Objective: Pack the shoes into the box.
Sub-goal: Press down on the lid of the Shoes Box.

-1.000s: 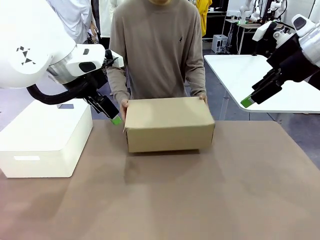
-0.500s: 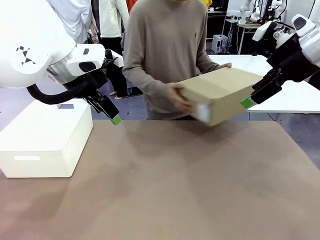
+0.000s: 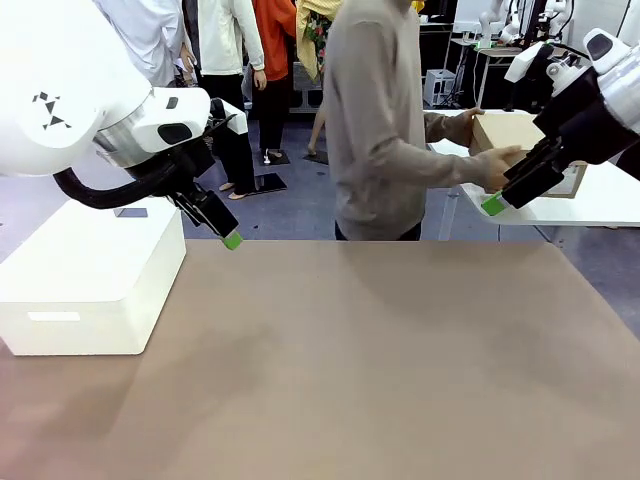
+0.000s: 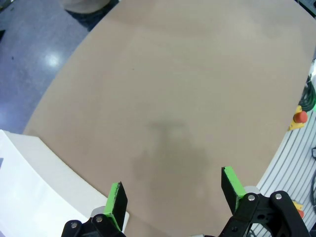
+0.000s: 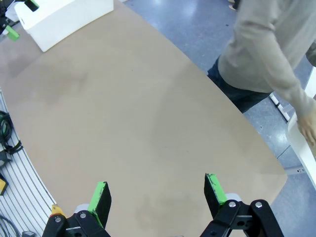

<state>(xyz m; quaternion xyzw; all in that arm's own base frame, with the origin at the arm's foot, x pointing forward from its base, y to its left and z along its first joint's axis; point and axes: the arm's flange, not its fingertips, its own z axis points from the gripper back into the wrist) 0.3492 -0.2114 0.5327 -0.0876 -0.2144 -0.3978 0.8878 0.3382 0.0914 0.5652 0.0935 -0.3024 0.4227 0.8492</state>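
Note:
A person at the far side has turned toward picture right and holds the closed brown cardboard box (image 3: 507, 131) in both hands over a white side table (image 3: 600, 205). The shoes are out of view. My left gripper (image 3: 232, 240) hangs over the table's far left; in its wrist view it stands open (image 4: 174, 190) with nothing between its fingers. My right gripper (image 3: 492, 206) is raised at the far right, just in front of the box, and it too stands open (image 5: 158, 191) and holds nothing.
A large white box (image 3: 90, 280) sits on the left of the brown table (image 3: 350, 350) and is in the right wrist view too (image 5: 64, 15). The person's sleeve (image 5: 266, 54) crosses the right wrist view. Other people stand farther back.
The person lifted the closed cardboard box off the table's middle and carried it to picture right, turning toward the white side table. Neither arm has moved.

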